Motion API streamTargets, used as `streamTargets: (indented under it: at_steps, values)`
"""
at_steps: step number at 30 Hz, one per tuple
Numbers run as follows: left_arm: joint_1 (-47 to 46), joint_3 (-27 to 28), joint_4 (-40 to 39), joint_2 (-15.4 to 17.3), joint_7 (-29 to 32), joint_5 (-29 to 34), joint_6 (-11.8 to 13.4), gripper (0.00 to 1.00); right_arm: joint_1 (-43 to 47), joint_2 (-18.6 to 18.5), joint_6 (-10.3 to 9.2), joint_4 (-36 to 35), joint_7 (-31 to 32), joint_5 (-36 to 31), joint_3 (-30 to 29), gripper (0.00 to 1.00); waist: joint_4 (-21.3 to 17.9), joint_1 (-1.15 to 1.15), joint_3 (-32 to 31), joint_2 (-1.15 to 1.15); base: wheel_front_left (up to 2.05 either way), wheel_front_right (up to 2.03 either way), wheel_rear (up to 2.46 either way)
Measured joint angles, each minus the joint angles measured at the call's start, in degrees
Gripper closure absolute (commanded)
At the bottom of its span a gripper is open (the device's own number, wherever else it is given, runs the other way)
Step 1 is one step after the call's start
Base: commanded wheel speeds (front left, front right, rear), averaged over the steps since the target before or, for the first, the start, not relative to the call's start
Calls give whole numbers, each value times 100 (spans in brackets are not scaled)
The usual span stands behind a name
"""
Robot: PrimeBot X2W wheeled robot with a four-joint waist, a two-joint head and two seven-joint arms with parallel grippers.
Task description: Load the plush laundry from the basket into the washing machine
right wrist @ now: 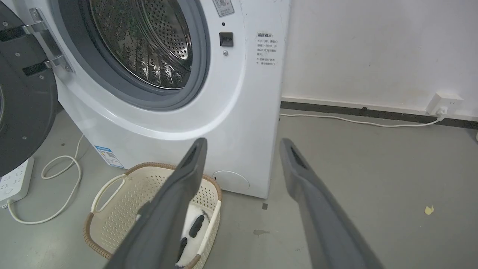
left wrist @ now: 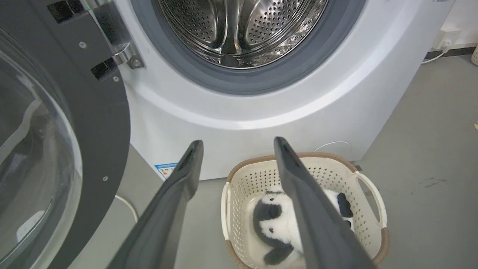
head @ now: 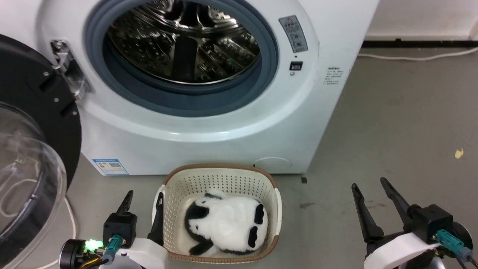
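Left pincer: the left gripper [head: 145, 194], with two long dark fingers, is spread wide and holds nothing. It sits low, just left of the basket.
Right pincer: the right gripper [head: 369, 184] is likewise spread and holds nothing. It is over bare floor, well apart from the basket.
Laundry: the fluffy white plush toy [head: 224, 224] with black patches lies in the cream perforated plastic basket [head: 220, 167] with a brown woven-look rim, covering most of its floor.
Machine: the large white front-loading washing machine [head: 209, 138] stands just behind the basket. Its black-framed clear round door [head: 30, 149] is swung open to the left.
Left wrist view: the shiny perforated steel drum [left wrist: 242, 33] shows above the left gripper [left wrist: 238, 142], and one finger crosses in front of the toy.
Right wrist view: past the right gripper [right wrist: 242, 142] are a white power strip [right wrist: 15, 183] and a wall socket [right wrist: 444, 104].
Open room: the grey floor [head: 392, 130] to the right is bare apart from a small yellow scrap [head: 459, 153].
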Motion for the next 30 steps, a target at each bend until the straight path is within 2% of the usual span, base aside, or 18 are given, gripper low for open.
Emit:
streamTargets:
  at_steps: [13,19,30]
  values:
    - [-475,-191,652,249,-143,-66,-118,0,-131,0,0,-48,-144,286,94,0,-300,0,605,0,0,0,0]
    - [-772,-291,1192,327,-180,-202,-155,0,-219,0,0,-96,-224,365,134,0,-416,0,880,0,0,0,0]
    - [-1163,-884,2105,598,-185,-438,-219,0,-317,0,0,-118,-347,558,268,0,-642,0,1362,0,0,0,0]
